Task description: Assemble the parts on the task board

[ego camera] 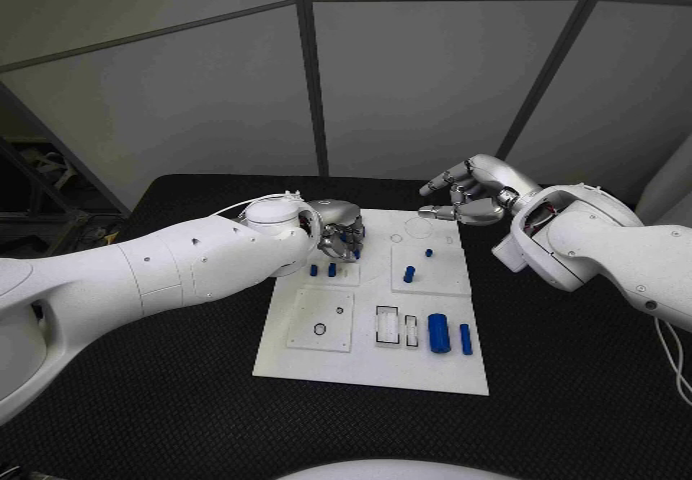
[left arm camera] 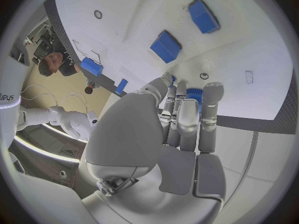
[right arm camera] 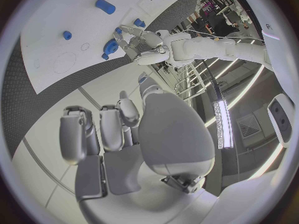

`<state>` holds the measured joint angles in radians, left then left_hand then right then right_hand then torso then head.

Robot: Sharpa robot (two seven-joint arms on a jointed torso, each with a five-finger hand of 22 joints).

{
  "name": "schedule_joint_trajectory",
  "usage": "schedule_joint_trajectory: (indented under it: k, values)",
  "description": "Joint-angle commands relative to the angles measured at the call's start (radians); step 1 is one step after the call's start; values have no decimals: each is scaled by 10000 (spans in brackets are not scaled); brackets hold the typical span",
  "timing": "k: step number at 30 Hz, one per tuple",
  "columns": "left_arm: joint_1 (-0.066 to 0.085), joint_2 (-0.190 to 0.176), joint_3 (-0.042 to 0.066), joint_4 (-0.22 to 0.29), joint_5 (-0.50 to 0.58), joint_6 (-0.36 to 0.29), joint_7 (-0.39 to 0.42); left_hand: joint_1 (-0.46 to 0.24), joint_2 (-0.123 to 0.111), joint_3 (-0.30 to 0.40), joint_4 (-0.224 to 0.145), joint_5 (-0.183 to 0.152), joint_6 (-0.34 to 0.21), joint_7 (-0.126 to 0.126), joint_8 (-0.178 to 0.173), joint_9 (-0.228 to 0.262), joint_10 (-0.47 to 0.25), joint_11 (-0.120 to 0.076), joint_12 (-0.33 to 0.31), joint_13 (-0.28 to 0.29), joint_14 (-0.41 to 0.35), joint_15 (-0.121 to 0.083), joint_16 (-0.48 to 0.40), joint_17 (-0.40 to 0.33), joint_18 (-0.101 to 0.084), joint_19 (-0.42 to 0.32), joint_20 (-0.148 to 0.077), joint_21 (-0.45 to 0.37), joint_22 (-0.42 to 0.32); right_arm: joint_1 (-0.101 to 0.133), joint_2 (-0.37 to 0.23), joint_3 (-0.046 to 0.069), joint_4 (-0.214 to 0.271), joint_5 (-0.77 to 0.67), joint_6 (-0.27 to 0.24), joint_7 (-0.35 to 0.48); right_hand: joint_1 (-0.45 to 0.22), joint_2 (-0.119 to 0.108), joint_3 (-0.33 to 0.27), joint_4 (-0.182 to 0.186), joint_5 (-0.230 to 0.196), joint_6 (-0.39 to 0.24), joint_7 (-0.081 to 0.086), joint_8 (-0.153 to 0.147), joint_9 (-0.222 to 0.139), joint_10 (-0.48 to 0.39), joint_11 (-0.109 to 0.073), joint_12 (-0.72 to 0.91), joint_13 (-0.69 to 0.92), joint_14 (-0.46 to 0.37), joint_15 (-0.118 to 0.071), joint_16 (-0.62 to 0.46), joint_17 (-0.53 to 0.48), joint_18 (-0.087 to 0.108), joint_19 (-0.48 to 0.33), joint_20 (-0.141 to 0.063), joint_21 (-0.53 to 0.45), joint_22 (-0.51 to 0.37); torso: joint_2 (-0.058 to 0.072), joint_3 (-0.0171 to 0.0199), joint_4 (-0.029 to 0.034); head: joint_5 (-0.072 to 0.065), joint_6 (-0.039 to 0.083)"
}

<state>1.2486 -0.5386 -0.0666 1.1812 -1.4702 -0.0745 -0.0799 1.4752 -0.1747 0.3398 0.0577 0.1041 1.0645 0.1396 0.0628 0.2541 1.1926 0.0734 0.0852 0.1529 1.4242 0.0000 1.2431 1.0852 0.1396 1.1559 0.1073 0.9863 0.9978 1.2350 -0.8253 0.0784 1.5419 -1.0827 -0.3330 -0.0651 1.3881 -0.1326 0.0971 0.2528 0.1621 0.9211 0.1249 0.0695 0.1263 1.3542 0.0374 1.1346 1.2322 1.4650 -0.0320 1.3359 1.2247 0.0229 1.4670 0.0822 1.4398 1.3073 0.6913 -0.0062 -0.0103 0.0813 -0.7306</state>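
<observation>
Two hands are working over the white board (ego camera: 368, 345), which is lying in the middle of the frame on the black counter (ego camera: 173, 400). The left hand (ego camera: 336, 230) is reaching down at the board's upper left, its fingers (left arm camera: 187, 112) closing around a small blue piece (left arm camera: 194, 92). The right hand (ego camera: 469, 195) is hovering past the board's upper right, fingers loosely spread and holding nothing. More blue pieces (ego camera: 438, 332) are lying lower right on the board. Seating the held piece well probably means keeping it upright and lowering it slowly, straight over its socket. Grey panel walls (ego camera: 418, 80) are standing behind the counter.
</observation>
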Motion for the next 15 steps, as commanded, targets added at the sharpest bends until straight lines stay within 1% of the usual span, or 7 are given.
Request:
schedule_joint_trajectory:
  k: [1, 4, 8, 15]
  values:
    - [-28, 11, -14, 6, -64, 253, -50, -118, -102, 51, -3, 17, -127, 36, -27, -76, -34, 86, -8, -49, 62, 41, 47, -37, 97, 29, 28, 26, 15, 21, 13, 6, 11, -5, -41, 66, 31, 15, 11, 23, 33, 69, -21, -28, -15, 2, 1, -9, -13, 298, -61, -65, 3, 182, 86, -90, -41, 1130, 2, 2, 4, 2, -1]
    - [-32, 20, -14, 16, -59, 296, -35, -175, -185, 48, -21, 26, -289, 67, -30, -182, -82, 119, -39, -110, 42, 66, 36, -86, 101, -14, 51, 10, 19, 21, 16, 6, 13, -5, -35, 62, 31, 15, 11, 23, 33, 69, -21, -28, -15, 2, 1, -9, -13, 298, -61, -65, 3, 182, 86, -90, -41, 1130, 5, 1, -4, 4, -3]
    - [-37, 29, -13, 21, -52, 323, -20, -186, -195, 55, -27, 31, -323, 73, -27, -213, -90, 126, -45, -128, 42, 71, 44, -87, 99, -15, 58, 21, 36, 21, 13, 6, 15, -5, -29, 58, 31, 15, 11, 23, 33, 69, -21, -28, -15, 2, 1, -9, -13, 298, -61, -65, 3, 182, 86, -90, -41, 1130, -2, -1, -5, 2, 3]
    - [-44, 49, -13, 19, 12, 347, 31, -142, -61, 217, -75, 74, -241, 58, 32, -311, -17, 107, -16, -202, 81, 62, 134, -28, 94, 11, 69, 114, 154, 21, 15, 6, 16, -5, -15, 50, 36, 17, 13, 24, 39, 75, -22, -26, -15, 10, 0, 8, -1, 297, -62, -72, -4, 181, 88, -91, -40, 1133, 1, 2, 3, -8, 1]
